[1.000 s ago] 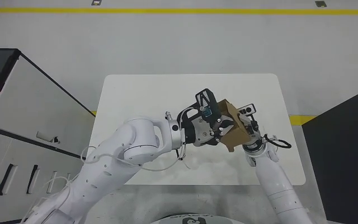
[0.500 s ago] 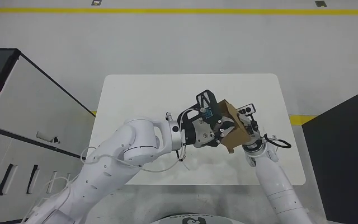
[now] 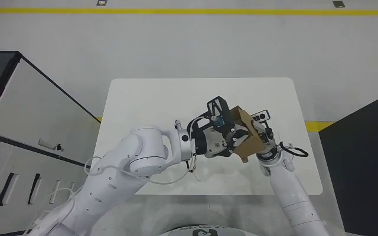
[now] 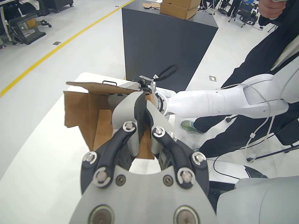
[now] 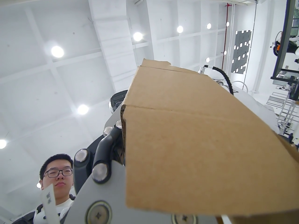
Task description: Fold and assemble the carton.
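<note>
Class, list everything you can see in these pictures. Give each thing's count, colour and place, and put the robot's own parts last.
carton: one, brown, partly folded with a flap open, held over the table between the two grippers
table: one, white, beneath the carton
cabinet: one, black, on the floor past the table's end
closed boxes: two, brown, stacked on the cabinet
floor line: one, yellow, on the grey floor beyond the table
left gripper: one, grey and black, shut on a carton panel
right gripper: one, grey and black, against the carton's outer side
</note>
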Robot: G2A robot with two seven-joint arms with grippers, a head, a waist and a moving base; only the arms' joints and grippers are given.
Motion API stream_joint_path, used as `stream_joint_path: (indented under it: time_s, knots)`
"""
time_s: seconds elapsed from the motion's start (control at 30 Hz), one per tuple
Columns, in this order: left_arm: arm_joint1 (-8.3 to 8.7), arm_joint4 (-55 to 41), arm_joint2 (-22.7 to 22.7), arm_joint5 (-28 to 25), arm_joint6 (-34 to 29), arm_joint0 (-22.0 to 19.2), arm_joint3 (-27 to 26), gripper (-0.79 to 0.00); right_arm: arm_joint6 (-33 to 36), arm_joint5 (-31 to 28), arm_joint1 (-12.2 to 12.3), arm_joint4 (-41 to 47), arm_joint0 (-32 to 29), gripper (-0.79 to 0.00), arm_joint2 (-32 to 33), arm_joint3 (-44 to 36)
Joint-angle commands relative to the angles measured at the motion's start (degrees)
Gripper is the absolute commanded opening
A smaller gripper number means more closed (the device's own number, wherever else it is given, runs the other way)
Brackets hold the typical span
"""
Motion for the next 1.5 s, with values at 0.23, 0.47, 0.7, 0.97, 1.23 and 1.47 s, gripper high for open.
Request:
stream_joint_path:
  time_s: [0.23,0.47,0.7,0.97,1.23,1.47]
  knots:
    - [0.18,-0.3,-2.5,1.1,0.9,0.5,-1.1,-0.785,1.2,1.0,0.0,1.0,-0.5,-0.785,0.4,-0.2]
    - [0.60,-0.5,-5.2,0.6,0.9,1.5,-2.9,-0.785,2.7,2.4,-0.1,3.2,-0.9,-0.785,0.9,0.0]
    - [1.09,2.4,-8.1,0.6,2.0,3.2,-3.7,-0.785,5.5,6.6,-0.2,6.5,-0.7,-0.785,1.0,0.8]
    - [1.38,3.4,-9.1,1.4,0.9,4.6,-3.7,-0.785,5.5,8.4,0.0,6.4,-0.9,-0.785,0.8,-0.1]
    - [1.35,7.1,-9.2,2.4,1.7,4.2,-3.6,-0.785,3.6,9.7,0.0,6.1,-1.6,-0.785,0.5,-1.7]
    - [0.77,10.4,-8.0,3.9,4.1,1.2,-3.1,-0.785,3.6,11.0,0.0,6.3,-1.9,-0.785,0.6,-2.0]
